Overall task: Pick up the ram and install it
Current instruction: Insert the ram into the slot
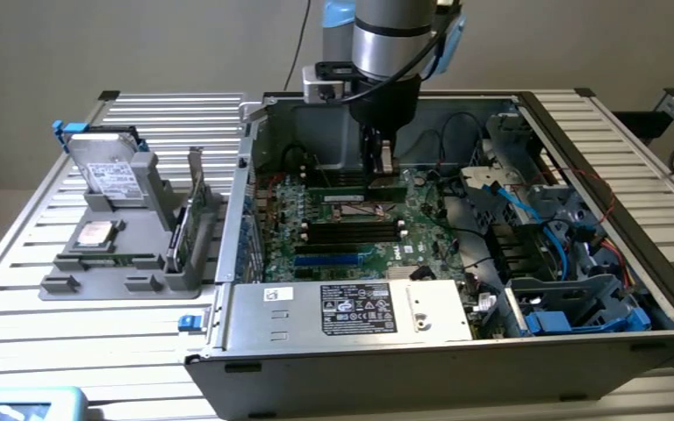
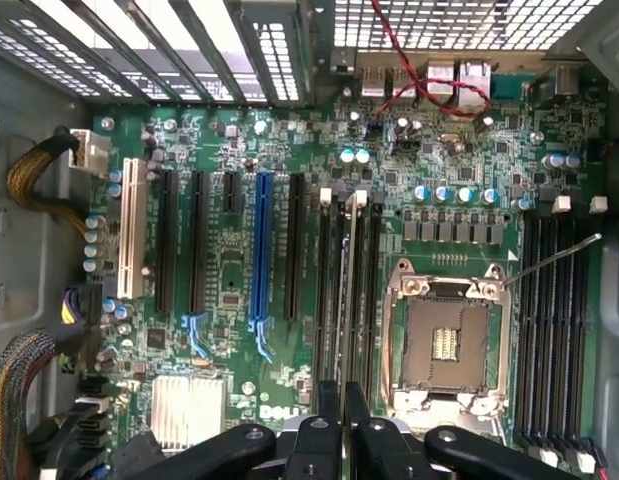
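The ram (image 2: pixel 346 290) shows edge-on as a thin pale strip running away from my fingertips, lined up over the black memory slots (image 2: pixel 334 300) beside the open processor socket (image 2: pixel 444 345). My gripper (image 2: pixel 341 425) is shut on it, the two black fingers pressed close on either side. In the exterior view the gripper (image 1: pixel 382 165) hangs inside the open computer case (image 1: pixel 243 175), low over the motherboard (image 1: pixel 349 237). There the ram (image 1: pixel 354 182) lies level just under the fingers. I cannot tell whether it touches a slot.
A grey fixture (image 1: pixel 126 263) on the table at the exterior view's left holds a hard drive (image 1: pixel 109 171), a square silver chip (image 1: pixel 94 234) and an upright green card (image 1: pixel 190 215). The power supply (image 1: pixel 349 309), blue drive cage (image 1: pixel 577 307) and loose cables (image 1: pixel 512 202) crowd the case.
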Robot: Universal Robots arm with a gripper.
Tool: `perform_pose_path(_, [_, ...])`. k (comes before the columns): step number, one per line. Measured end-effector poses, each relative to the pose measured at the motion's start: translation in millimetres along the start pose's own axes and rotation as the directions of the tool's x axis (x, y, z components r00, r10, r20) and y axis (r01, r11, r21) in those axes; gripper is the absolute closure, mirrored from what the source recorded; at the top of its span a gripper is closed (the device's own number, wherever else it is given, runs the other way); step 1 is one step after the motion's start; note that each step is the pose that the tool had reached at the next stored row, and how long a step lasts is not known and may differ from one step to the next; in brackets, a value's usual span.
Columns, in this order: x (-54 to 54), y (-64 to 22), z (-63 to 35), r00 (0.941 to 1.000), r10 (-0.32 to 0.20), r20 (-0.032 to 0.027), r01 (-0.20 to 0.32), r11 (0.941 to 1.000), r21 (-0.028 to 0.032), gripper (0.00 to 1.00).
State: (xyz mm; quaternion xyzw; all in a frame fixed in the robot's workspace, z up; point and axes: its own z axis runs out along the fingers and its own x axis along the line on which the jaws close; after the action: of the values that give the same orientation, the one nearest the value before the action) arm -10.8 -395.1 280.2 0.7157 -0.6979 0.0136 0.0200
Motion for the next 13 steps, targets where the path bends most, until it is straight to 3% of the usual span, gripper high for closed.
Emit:
perform_pose_path(6, [0.0,0.0,0.8,1.0,0.0,0.001,0.0,1.0,0.0001,0.86])
perform_pose_path(13, [-0.5,-0.1,9.8,1.0,0.0,-0.001,0.0,1.0,-0.0001,0.86])
